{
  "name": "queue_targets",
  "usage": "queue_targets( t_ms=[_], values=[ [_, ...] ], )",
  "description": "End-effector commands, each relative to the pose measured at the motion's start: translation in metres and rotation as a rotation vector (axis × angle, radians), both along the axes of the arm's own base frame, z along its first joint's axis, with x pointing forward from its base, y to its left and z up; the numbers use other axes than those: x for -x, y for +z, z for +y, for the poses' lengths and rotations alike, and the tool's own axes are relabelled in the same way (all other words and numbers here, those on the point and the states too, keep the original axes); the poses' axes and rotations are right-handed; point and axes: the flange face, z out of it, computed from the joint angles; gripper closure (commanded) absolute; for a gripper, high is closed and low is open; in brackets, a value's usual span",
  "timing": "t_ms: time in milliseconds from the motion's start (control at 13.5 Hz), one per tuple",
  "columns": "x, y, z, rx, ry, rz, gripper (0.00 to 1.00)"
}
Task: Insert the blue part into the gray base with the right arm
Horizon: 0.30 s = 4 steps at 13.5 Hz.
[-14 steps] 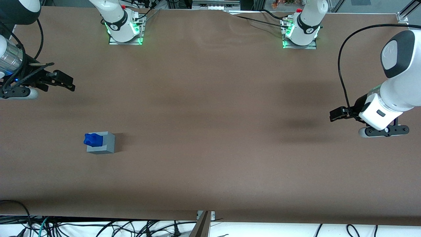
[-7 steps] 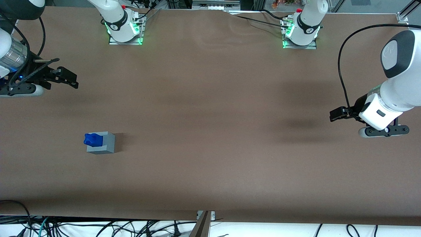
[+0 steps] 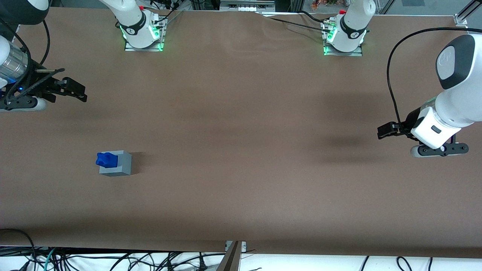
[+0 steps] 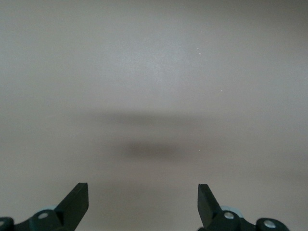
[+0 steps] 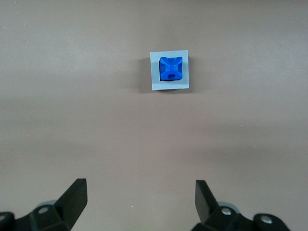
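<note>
The gray base (image 3: 117,165) stands on the brown table, a light-gray cube. The blue part (image 3: 106,159) sits in the recess of its top face and sticks up out of it. From the right wrist view, the blue part (image 5: 171,69) fills only the middle of the gray base (image 5: 168,85) top. My right gripper (image 3: 77,92) hangs high above the table at the working arm's end, farther from the front camera than the base and well apart from it. Its fingers stand wide open with nothing between them, as the right gripper (image 5: 139,197) shows in the wrist view.
The brown table cover (image 3: 241,150) spans the whole view. Two arm bases with green lights (image 3: 143,35) (image 3: 342,39) stand along the table's edge farthest from the front camera. Cables (image 3: 113,259) lie below the near edge.
My right gripper has drifted slightly, first farther from the front camera, then back a little toward it. The blue part and gray base have not moved.
</note>
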Motion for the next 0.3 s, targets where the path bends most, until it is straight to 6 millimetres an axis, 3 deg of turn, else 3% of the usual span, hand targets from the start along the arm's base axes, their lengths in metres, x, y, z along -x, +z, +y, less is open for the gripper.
queue_targets(
  t_ms=[0, 222],
  values=[
    [0.0019, 0.0014, -0.0043, -0.011, 0.006, 0.009, 0.00],
    [0.0026, 0.0006, -0.0061, -0.011, 0.003, 0.012, 0.00]
  ],
)
